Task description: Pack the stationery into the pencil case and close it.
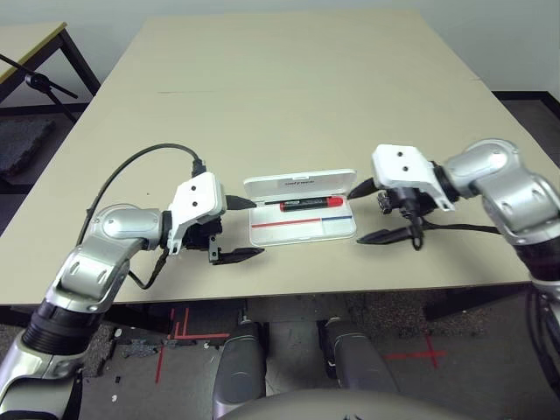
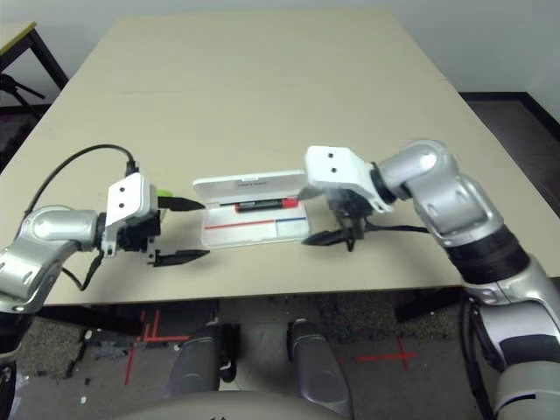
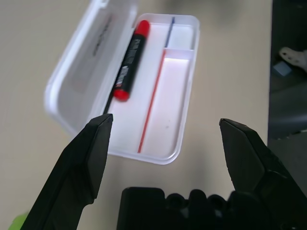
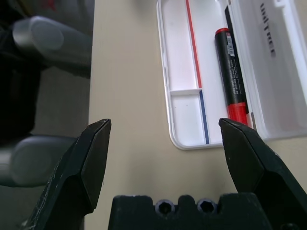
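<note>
The white pencil case (image 1: 325, 230) lies open near the table's front edge, its lid (image 1: 297, 183) tilted up at the back. A red marker with a black body (image 1: 311, 204) lies inside along the hinge, beside a red-and-blue stripe. My left gripper (image 1: 248, 229) is open just left of the case, pointing at it and holding nothing. My right gripper (image 1: 367, 212) is open at the case's right end, also holding nothing. A bit of a lime-green stick (image 2: 164, 192) peeks out behind my left wrist. In the wrist views the case (image 3: 177, 86) (image 4: 184, 72) sits beyond the open fingers.
The beige table (image 1: 289, 96) stretches far behind the case. A black cable (image 1: 140, 162) loops off my left arm. Another table (image 1: 26, 39) and a black stand (image 1: 39, 83) are at the far left, off this table.
</note>
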Available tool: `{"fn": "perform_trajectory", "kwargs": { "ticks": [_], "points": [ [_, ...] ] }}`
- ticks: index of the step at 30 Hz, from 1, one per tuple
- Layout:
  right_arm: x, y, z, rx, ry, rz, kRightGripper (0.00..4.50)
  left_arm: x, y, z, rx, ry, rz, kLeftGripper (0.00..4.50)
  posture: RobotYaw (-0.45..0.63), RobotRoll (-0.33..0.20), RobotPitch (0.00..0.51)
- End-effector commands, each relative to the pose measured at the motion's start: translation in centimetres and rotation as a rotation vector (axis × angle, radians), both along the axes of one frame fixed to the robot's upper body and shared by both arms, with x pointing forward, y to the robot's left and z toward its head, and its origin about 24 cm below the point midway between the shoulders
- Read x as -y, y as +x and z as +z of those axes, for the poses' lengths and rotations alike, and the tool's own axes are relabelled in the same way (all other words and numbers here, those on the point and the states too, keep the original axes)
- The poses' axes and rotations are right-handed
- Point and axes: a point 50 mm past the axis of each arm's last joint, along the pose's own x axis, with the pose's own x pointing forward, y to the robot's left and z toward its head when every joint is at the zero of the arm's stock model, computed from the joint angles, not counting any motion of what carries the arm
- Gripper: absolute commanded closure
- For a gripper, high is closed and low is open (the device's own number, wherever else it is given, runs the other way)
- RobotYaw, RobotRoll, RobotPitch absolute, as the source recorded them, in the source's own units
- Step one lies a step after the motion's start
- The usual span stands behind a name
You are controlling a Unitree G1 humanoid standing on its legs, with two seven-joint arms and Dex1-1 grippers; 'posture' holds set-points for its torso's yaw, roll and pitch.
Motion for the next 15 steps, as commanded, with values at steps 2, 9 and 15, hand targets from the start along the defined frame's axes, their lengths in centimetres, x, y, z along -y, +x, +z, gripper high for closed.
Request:
{"fn": "perform_trajectory", "kwargs": {
  "ticks": [2,9,15],
  "points": [
    [0.0,-0.4,-0.2,-0.012,0.017,0.002,0.02,-2.5,1.0,-0.6,-0.071,0.095,0.267,0.00,0.00,0.000,0.114],
    [-0.3,-0.6,-1.3,-0.023,0.016,-0.001,0.02,-3.4,2.1,-0.5,-0.193,0.107,0.536,0.00,0.00,0.000,0.117],
    [-0.1,-0.5,-1.7,-0.020,0.004,-0.012,0.02,-4.3,3.4,-1.0,-0.297,0.128,0.786,0.00,-0.01,0.000,0.119]
  ]
}}
